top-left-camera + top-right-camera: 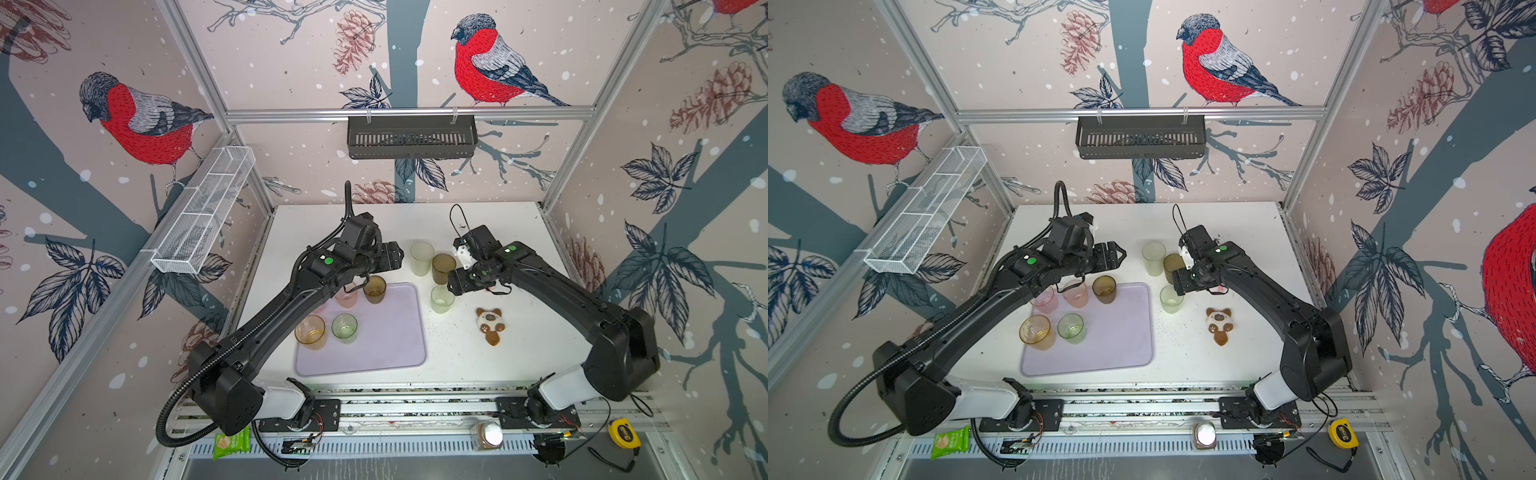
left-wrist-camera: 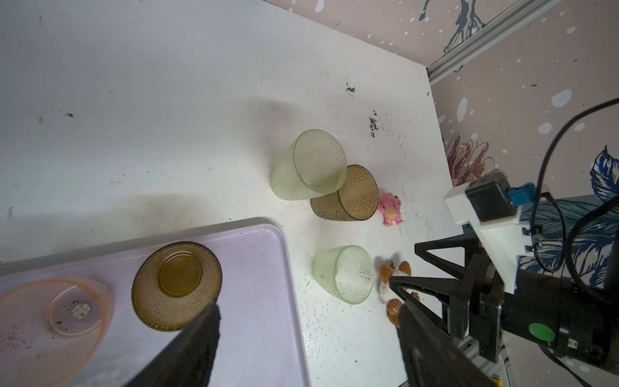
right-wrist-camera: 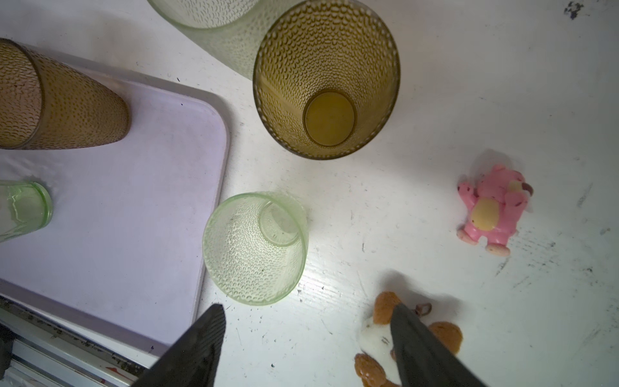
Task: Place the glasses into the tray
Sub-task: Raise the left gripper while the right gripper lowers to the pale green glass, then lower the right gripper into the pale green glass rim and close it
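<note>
The lavender tray (image 1: 386,345) lies left of the table's middle. It holds two pink glasses (image 1: 1044,299) (image 1: 1075,293), a brown one (image 1: 375,289), an amber one (image 1: 310,331) and a green one (image 1: 344,327). On the bare table to its right stand a taller pale glass (image 1: 422,258), a brown glass (image 1: 443,268) and a light green glass (image 1: 442,298). My left gripper (image 2: 308,315) hangs open and empty over the tray's far right corner, beside the brown glass (image 2: 177,286). My right gripper (image 3: 306,315) is open and empty above the table, between the light green glass (image 3: 254,248) and a bear toy (image 3: 375,331).
A bear toy (image 1: 490,324) and a small pink figure (image 3: 492,211) lie right of the loose glasses. A black basket (image 1: 411,137) hangs on the back wall, a white wire basket (image 1: 203,212) on the left. A jar (image 1: 487,434), tape measure (image 1: 623,433) and green packet (image 1: 232,444) sit at the front rail.
</note>
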You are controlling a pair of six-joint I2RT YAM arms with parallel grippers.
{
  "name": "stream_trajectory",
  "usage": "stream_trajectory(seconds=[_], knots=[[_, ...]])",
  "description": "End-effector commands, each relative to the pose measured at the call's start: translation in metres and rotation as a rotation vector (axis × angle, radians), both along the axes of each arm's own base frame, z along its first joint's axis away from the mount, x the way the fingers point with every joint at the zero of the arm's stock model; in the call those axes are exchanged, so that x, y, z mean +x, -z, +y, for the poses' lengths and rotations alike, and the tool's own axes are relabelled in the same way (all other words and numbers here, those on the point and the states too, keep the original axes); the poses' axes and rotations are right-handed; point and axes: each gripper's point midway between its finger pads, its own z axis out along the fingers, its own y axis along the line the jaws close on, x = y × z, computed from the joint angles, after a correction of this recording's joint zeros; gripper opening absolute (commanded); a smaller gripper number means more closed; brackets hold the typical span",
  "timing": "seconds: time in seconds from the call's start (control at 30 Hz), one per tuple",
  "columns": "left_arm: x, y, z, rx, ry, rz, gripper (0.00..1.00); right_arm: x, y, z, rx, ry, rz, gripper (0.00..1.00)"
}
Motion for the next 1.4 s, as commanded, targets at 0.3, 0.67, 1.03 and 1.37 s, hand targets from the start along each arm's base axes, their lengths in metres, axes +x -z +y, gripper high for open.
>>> stream_trajectory(seconds=[0.3, 0.67, 1.03, 1.37], knots=[[0.004, -0.005, -0.002, -0.024, -0.018, -0.023, 0.83, 0.002, 0.023, 0.007, 0.001, -0.033, 0.031, 0.66], [0.004, -0.006, 0.000, -0.019, -0.024, -0.028, 0.83, 0.003, 0.043, 0.011, -0.005, -0.042, 0.062, 0.49], [0.002, -0.009, 0.004, -0.017, -0.036, -0.035, 0.83, 0.002, 0.054, 0.013, -0.013, -0.047, 0.069, 0.35], [0.000, -0.009, 0.006, -0.020, -0.046, -0.035, 0.83, 0.002, 0.060, 0.012, -0.018, -0.049, 0.075, 0.26]])
